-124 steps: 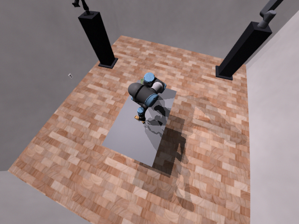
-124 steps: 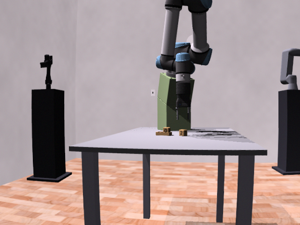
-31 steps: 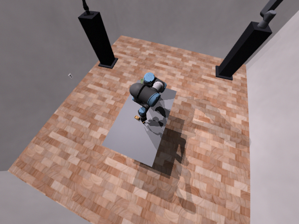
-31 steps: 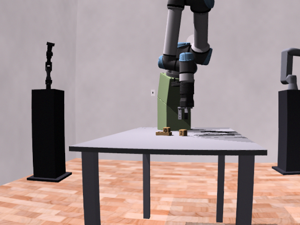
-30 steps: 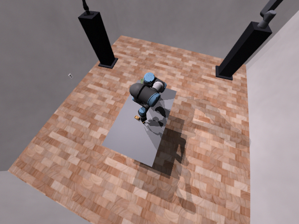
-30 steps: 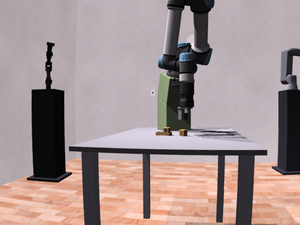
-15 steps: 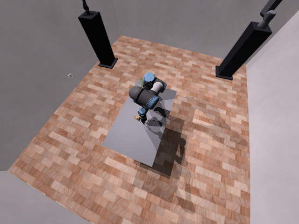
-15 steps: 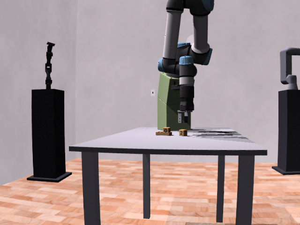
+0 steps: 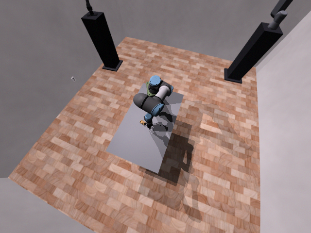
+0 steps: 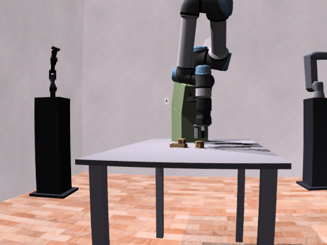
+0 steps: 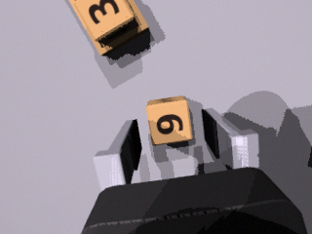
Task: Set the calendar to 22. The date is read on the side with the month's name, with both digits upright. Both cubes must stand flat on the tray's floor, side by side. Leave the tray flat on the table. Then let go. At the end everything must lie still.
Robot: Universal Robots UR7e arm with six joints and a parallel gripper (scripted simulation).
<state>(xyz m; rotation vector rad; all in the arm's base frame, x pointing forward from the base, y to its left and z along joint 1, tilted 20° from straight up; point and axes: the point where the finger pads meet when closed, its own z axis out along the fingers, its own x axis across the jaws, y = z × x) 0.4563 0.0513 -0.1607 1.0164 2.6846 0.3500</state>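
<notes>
- Grey table [image 10: 147, 155] carries the tray [image 10: 174, 145] with one cube [image 10: 181, 141]; the loose cube [image 11: 170, 120] (6 or 9 up) stands beside it.
- Gripper [image 11: 171, 141] hangs wide and empty above the loose cube.
- An off-centre descent could tip or spin it, leaving the wrong face forward.

The cubes [image 11: 169, 120] and the tray [image 10: 175, 145] look like light matt wood with black printed digits. The table [image 10: 147, 154] has a smooth, matt grey top. The fingers look like pale grey metal, with black matt pads [image 11: 131, 149]. The floor [image 10: 200, 205] is wood blocks.
</notes>
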